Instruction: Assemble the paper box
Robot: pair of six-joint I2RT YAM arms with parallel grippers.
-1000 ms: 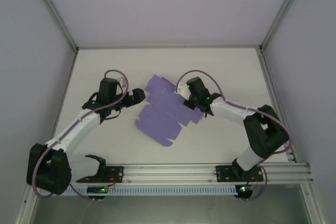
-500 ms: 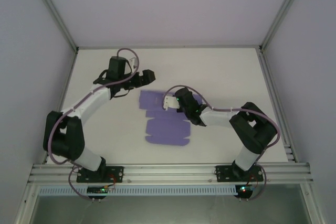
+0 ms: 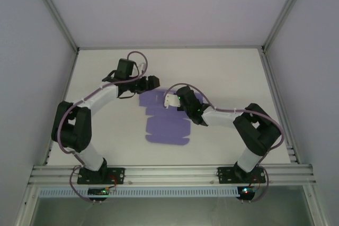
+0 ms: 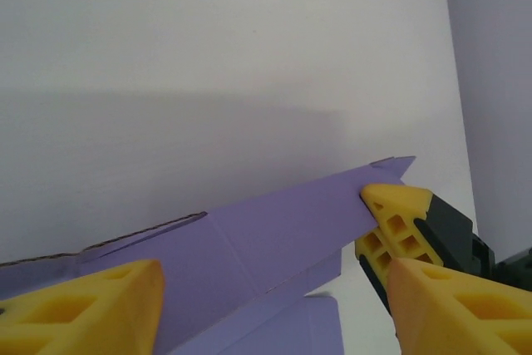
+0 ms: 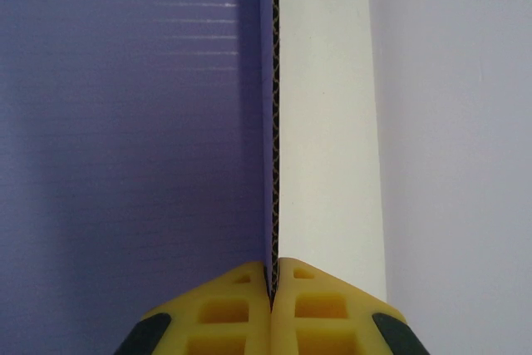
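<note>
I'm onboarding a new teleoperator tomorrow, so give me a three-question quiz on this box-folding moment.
1. True or false: the right gripper is shut on an edge of the paper box.
2. Pick one: the left gripper has its jaws A) pinched together, B) apart with purple card showing between them, C) clamped on a cable.
3. Short answer: the pinched flap is purple on one face; what colour is the other?
Key: 1 true; 2 B; 3 purple.
</note>
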